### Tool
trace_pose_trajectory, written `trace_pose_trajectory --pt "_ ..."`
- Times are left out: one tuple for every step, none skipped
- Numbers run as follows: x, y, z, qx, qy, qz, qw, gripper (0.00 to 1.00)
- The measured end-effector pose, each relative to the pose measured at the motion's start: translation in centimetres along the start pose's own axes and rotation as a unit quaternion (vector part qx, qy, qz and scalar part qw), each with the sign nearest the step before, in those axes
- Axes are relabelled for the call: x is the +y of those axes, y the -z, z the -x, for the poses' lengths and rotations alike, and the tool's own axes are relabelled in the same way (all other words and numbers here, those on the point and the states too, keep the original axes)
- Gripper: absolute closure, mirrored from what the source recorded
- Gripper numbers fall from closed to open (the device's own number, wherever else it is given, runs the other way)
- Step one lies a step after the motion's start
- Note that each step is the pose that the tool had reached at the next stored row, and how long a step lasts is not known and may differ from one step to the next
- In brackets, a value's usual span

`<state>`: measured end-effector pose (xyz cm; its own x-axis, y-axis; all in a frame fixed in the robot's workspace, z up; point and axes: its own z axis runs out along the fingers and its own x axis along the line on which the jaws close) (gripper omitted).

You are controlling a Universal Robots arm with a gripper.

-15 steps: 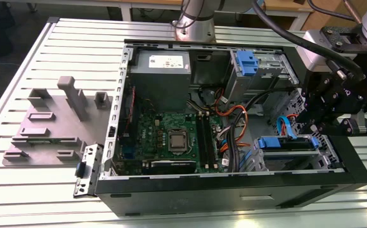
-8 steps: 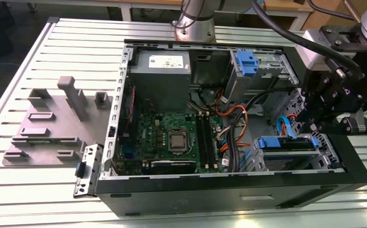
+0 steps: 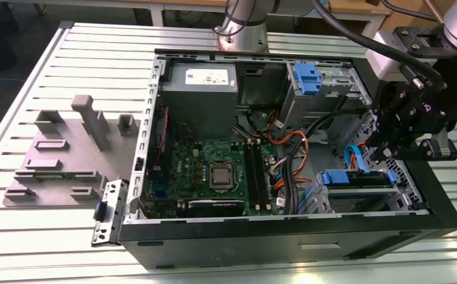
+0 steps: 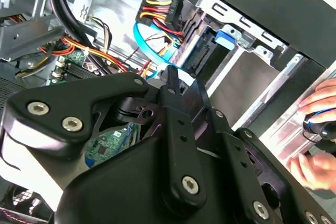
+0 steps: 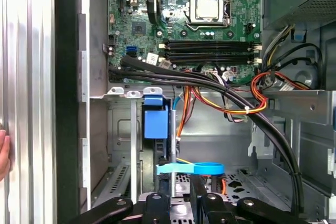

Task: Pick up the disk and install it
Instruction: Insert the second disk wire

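- A slatted pale metal worktable (image 3: 47, 77) carries an open black desktop computer case (image 3: 291, 236) lying on its side, with a grey moulded fixture block (image 3: 62, 154) right beside it toward the exterior view's left.
- Inside the case, a green motherboard (image 3: 212, 171) sits beside a large grey power-supply box (image 3: 200, 89).
- The black robot gripper (image 3: 414, 127) hangs over the drive-bay end of the case, toward the exterior view's right; in both wrist views its black linkage fills the foreground (image 4: 173, 145).
- Whether its fingers are parted or closed, and whether they grip anything, cannot be told.
- The disk (image 3: 360, 188), a flat silver-grey drive with blue plastic rails, lies in the metal drive bay just below the gripper, its blue latch (image 5: 156, 121) visible in the first wrist view.
- A light-blue flat data cable (image 5: 191, 169) loops near the gripper.
- A person's hands are over the table beyond the case.
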<state>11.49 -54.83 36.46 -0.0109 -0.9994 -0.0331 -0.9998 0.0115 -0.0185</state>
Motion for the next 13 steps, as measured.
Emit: trace_pose_trajectory --pt "-0.02 -0.03 0.13 -0.0002 0.000 0.0000 1.00000 0.70" --pt "-0.04 -0.05 0.25 -0.0003 0.000 0.0000 1.00000 0.70" --pt "-0.06 -0.09 0.38 -0.0005 0.000 0.0000 1.00000 0.70" --pt "-0.10 -0.13 0.52 -0.0007 0.000 0.0000 1.00000 0.70" --pt "-0.15 -0.18 0.63 -0.0009 0.000 0.0000 1.00000 0.70" --pt "-0.24 -0.24 0.68 -0.0011 0.000 0.0000 1.00000 0.70" --pt "-0.38 -0.31 0.72 -0.0012 0.000 0.0000 1.00000 0.70" --pt "-0.55 -0.39 0.76 -0.0012 0.000 0.0000 1.00000 0.70" --pt "-0.74 -0.48 0.79 -0.0012 0.000 0.0000 1.00000 0.70" --pt "-0.94 -0.58 0.84 -0.0012 0.000 0.0001 1.00000 0.70" --pt "-1.11 -0.68 0.89 -0.0011 0.000 0.0001 1.00000 0.70" --pt "-1.26 -0.77 0.95 -0.0011 0.000 0.0001 1.00000 0.70" --pt "-1.36 -0.85 1.02 -0.0011 0.000 0.0001 1.00000 0.70"
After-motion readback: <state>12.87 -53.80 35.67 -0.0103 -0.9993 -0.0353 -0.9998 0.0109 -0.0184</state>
